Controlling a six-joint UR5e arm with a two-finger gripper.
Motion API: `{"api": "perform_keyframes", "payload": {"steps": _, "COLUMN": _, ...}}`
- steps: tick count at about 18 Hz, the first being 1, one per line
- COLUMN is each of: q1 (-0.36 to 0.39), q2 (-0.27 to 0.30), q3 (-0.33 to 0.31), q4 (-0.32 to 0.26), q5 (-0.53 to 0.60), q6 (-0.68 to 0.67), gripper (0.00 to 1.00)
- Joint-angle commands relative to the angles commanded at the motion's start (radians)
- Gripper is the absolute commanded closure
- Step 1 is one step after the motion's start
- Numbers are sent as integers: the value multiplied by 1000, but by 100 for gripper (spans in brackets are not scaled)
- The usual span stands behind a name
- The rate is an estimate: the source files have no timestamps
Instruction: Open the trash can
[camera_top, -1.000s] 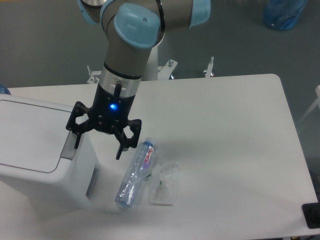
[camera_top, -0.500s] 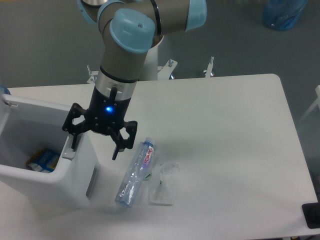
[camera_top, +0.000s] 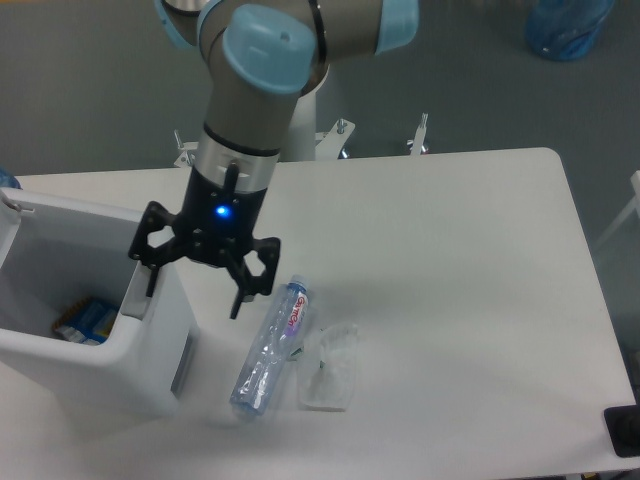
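The trash can (camera_top: 150, 365) is a large white boxy bin at the table's left edge. Its lid is swung up and mostly out of view at the far left, so the inside shows, with a blue and yellow packet (camera_top: 85, 318) at the bottom. The grey push tab (camera_top: 137, 290) sits on the right rim. My gripper (camera_top: 194, 296) hangs open over that right rim, with one finger above the tab and the other outside the bin's right wall. It holds nothing.
A crushed clear plastic bottle (camera_top: 270, 346) with a red and blue label lies right of the bin. A crumpled clear plastic wrapper (camera_top: 330, 367) lies beside it. A black object (camera_top: 624, 430) sits at the table's front right corner.
The lid was shut a second ago and now stands open, showing the inside. My gripper dipped toward the tab and has risen slightly since.
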Motion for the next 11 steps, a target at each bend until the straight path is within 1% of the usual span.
{"api": "perform_keyframes", "payload": {"steps": 2, "q1": 43, "q2": -9, "q3": 0, "q4": 0, "q5": 18, "q6": 44, "gripper": 0}}
{"api": "perform_keyframes", "payload": {"steps": 3, "q1": 69, "q2": -21, "q3": 2, "q4": 2, "q5": 40, "q6": 89, "gripper": 0}}
{"api": "perform_keyframes", "payload": {"steps": 7, "q1": 152, "q2": -60, "q3": 12, "q4": -4, "q5": 165, "q6": 386, "gripper": 0}}
{"api": "perform_keyframes", "payload": {"steps": 9, "q1": 178, "q2": -87, "q3": 35, "q4": -6, "q5": 205, "q6": 457, "gripper": 0}}
{"api": "perform_keyframes", "payload": {"steps": 11, "q1": 196, "q2": -130, "q3": 66, "q4": -1, "q5": 213, "q6": 508, "gripper": 0}}
